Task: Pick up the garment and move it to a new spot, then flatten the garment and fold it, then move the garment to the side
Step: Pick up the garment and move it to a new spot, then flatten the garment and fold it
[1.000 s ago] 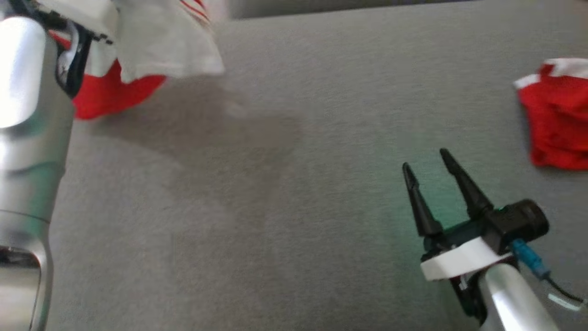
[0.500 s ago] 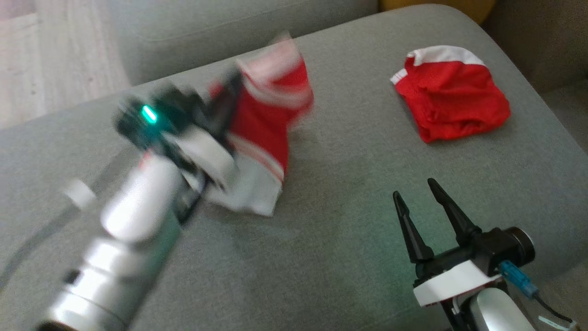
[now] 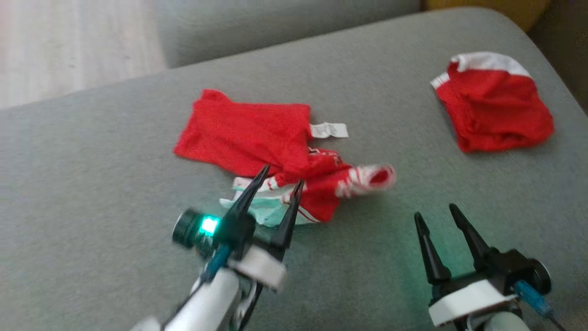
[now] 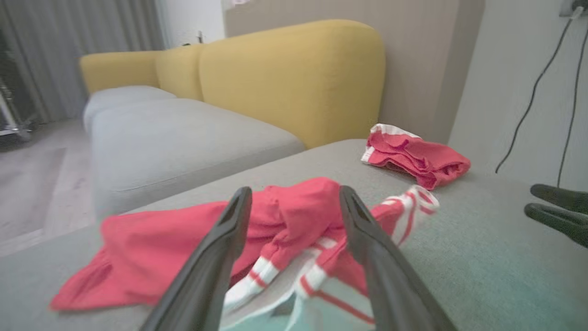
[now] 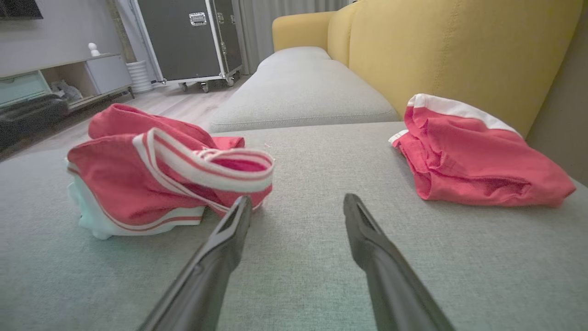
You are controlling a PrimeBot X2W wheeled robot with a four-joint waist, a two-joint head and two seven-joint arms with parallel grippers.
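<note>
Rumpled garment, apparently loose, on sofa

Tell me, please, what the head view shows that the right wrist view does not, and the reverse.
Head view, not the right wrist view: the left gripper, open by the crumpled red and white garment, and that garment's white label. Right wrist view, not the head view: a black case on wheels and a low shelf unit. Both: the crumpled garment, a second red garment apart from it, the grey cushion and the open right gripper.
</note>
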